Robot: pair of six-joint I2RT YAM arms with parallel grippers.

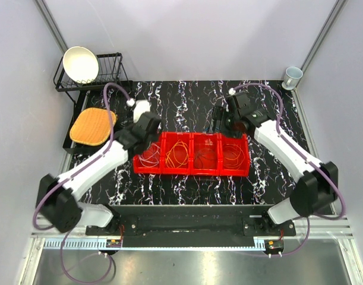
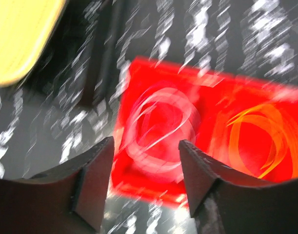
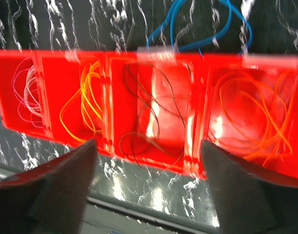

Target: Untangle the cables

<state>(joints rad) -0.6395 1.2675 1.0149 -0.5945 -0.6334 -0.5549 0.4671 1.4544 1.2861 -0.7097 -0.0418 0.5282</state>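
A red tray (image 1: 192, 173) with four compartments lies mid-table. From left to right it holds a white cable coil (image 1: 148, 158), a yellow one (image 1: 177, 155), a brown one (image 1: 205, 155) and an orange one (image 1: 233, 155). My left gripper (image 1: 147, 127) is open and empty, hovering over the tray's left end, with the white coil (image 2: 158, 127) between its fingers (image 2: 94, 181) in the blurred left wrist view. My right gripper (image 1: 229, 120) is open and empty above the tray's far edge. The right wrist view shows the brown coil (image 3: 153, 109) and a blue cable (image 3: 200, 27) on the table outside the tray.
A black dish rack (image 1: 110, 74) with a white bowl (image 1: 81, 63) stands at the back left. An orange-yellow waffle pad (image 1: 93, 126) lies below it. A cup (image 1: 293, 76) sits at the back right. Grey walls close three sides.
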